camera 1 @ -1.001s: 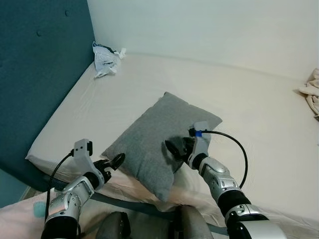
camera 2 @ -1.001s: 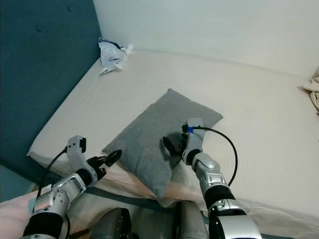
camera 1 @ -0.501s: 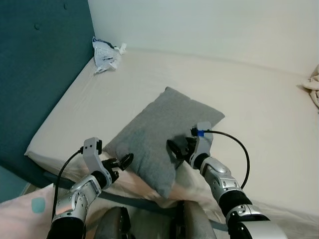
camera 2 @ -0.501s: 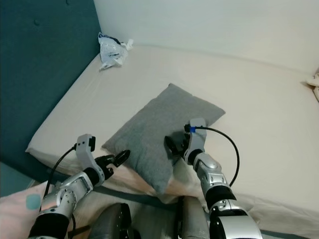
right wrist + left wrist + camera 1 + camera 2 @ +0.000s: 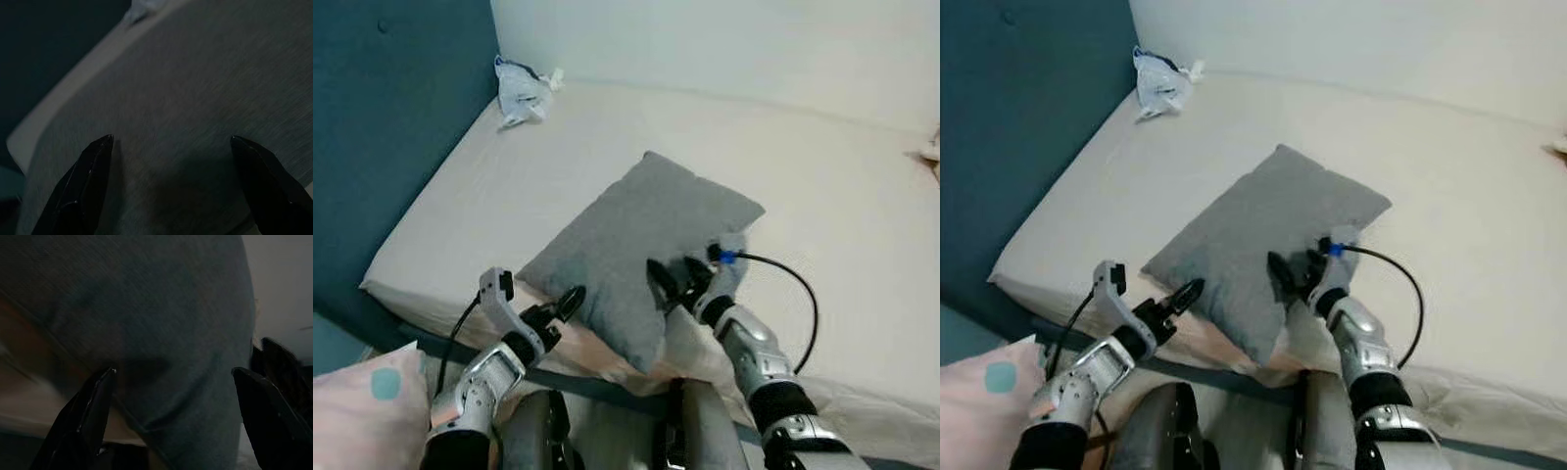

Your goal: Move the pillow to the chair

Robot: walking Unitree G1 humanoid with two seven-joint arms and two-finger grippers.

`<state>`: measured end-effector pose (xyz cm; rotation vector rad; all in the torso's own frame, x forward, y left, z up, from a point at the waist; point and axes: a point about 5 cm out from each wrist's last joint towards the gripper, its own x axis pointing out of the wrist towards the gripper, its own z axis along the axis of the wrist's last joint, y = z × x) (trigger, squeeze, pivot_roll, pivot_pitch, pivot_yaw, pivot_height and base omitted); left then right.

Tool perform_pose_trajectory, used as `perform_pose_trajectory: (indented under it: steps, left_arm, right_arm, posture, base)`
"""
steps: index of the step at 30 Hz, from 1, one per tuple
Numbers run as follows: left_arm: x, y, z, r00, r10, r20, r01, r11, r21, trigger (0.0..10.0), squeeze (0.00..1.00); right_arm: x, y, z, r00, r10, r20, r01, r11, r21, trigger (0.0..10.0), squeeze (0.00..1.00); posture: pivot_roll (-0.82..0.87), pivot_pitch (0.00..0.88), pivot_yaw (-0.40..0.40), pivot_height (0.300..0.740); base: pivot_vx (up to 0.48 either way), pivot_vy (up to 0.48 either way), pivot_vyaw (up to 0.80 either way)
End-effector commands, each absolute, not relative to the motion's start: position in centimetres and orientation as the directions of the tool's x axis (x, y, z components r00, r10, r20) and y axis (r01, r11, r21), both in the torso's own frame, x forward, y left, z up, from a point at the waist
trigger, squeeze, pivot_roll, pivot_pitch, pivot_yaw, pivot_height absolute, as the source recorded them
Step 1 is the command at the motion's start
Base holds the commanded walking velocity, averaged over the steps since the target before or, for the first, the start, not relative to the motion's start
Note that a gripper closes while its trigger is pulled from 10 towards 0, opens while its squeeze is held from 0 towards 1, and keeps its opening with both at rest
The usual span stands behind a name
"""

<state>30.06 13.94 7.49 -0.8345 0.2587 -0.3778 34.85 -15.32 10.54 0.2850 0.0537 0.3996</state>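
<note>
While both tools flank the pillow (image 5: 641,235) — crumpled bag (image 5: 521,90) beyond.

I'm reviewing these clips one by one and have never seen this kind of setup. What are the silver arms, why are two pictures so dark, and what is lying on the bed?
The silver arms belong to a humanoid robot. The two bright pictures come from a stereo camera on its head, looking down at a bed with a cream sheet. The two dark ones come from cameras on its wrists, each looking along that gripper's two black fingers.

A grey pillow lies near the bed's front edge. The left gripper is at the pillow's near left edge, fingers open. The right gripper sits over the pillow's near right part, also open; both wrist views show grey fabric between spread fingers. Nothing is held yet.

A crumpled white bag lies at the far corner by the teal headboard. A pink cushion shows at lower left.
</note>
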Motion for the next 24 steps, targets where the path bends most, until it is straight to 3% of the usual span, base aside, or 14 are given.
perform_pose_trajectory:
  steps: [1, 4, 7, 13, 16, 20, 24]
  left_arm:
    - [29.6, 13.2, 7.1, 0.892, -0.446, -0.072, 0.228, 0.580, -0.782, 10.0, 0.00]
    - [29.8, 11.6, 7.1, 0.871, -0.487, -0.071, 0.253, 0.567, -0.784, 10.0, 0.00]
    - [30.0, 10.3, 6.5, 0.855, -0.497, -0.149, 0.254, 0.651, -0.715, 10.0, 0.00]
    - [30.8, 11.1, 6.0, 0.894, -0.390, -0.220, 0.187, 0.771, -0.609, 10.0, 0.00]
    - [31.1, 11.9, 5.8, 0.913, -0.332, -0.237, 0.143, 0.805, -0.576, 10.0, 0.00]
    - [31.2, 12.2, 5.7, 0.925, -0.292, -0.243, 0.113, 0.822, -0.557, 10.0, 0.00]
    - [31.5, 13.8, 5.3, 0.947, -0.139, -0.289, -0.013, 0.882, -0.470, 10.0, 0.00]
  right_arm:
    - [34.5, -15.9, 10.0, 0.926, 0.379, -0.007, -0.358, 0.880, 0.313, 10.0, 0.00]
    - [34.3, -15.9, 9.9, 0.922, 0.387, -0.015, -0.364, 0.880, 0.303, 10.0, 0.00]
    - [34.2, -15.7, 10.0, 0.919, 0.394, -0.009, -0.372, 0.876, 0.307, 10.0, 0.00]
    - [34.3, -16.1, 11.8, 0.920, 0.388, 0.064, -0.387, 0.868, 0.311, 10.0, 0.00]
    - [35.1, -19.8, 13.5, 0.970, 0.209, 0.128, -0.240, 0.911, 0.334, 10.0, 0.00]
    - [35.3, -21.9, 13.8, 0.987, 0.114, 0.117, -0.148, 0.929, 0.340, 10.0, 0.00]
    - [35.0, -25.0, 13.2, 0.999, 0.013, 0.046, -0.027, 0.953, 0.303, 10.0, 0.00]
  posture:
    - [0.03, 0.259, -0.021, 0.590]
    - [0.04, 0.260, -0.020, 0.590]
    - [0.04, 0.258, -0.016, 0.590]
    - [0.04, 0.258, -0.009, 0.590]
    - [0.04, 0.257, -0.009, 0.590]
    - [0.03, 0.258, -0.008, 0.590]
    - [0.03, 0.261, -0.003, 0.590]
  base:
    - [0.000, 0.000, 0.00]
    - [0.000, 0.000, 0.00]
    - [0.000, 0.000, 0.00]
    - [0.000, 0.000, 0.00]
    - [0.000, 0.000, 0.00]
    - [0.000, 0.000, 0.00]
    - [0.000, 0.000, 0.00]
